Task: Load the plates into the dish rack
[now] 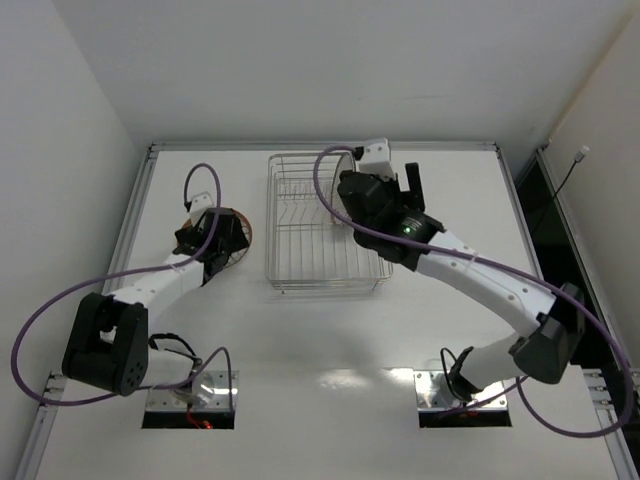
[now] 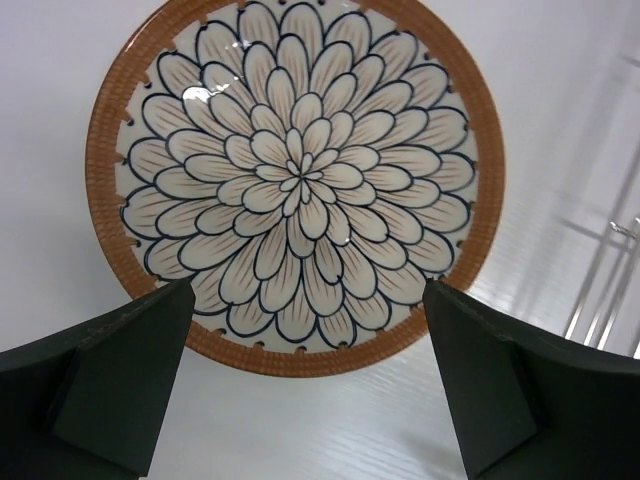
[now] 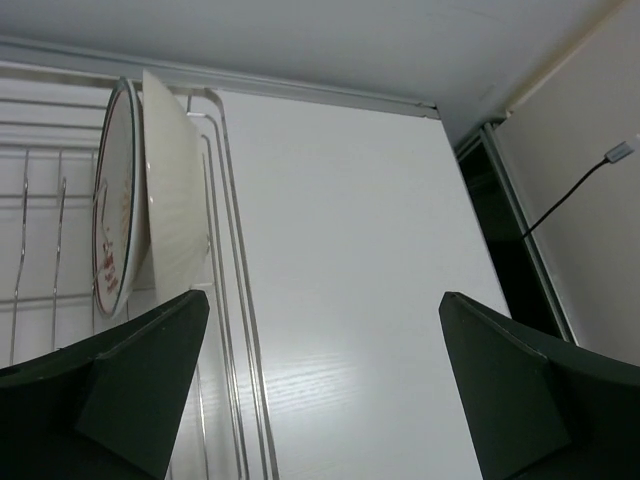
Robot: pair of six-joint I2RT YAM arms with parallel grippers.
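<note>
A small plate (image 2: 297, 180) with an orange-brown rim and a petal pattern lies flat, face up, on the white table left of the dish rack (image 1: 300, 270). My left gripper (image 2: 308, 290) is open and hovers over the plate's near edge, with nothing held. In the top view only the plate's rim (image 1: 247, 232) and a sliver of its face show beside that gripper (image 1: 226, 240). Two plates stand upright in the rack's back right corner, a patterned face (image 3: 118, 210) and a white ribbed underside (image 3: 175, 200). My right gripper (image 3: 322, 297) is open and empty, just right of them (image 1: 393, 168).
The rack's wires show at the left of the right wrist view (image 3: 235, 300) and at the right edge of the left wrist view (image 2: 600, 290). The table's back edge meets a white wall (image 1: 320, 70). A dark gap (image 3: 505, 230) runs along the table's right side.
</note>
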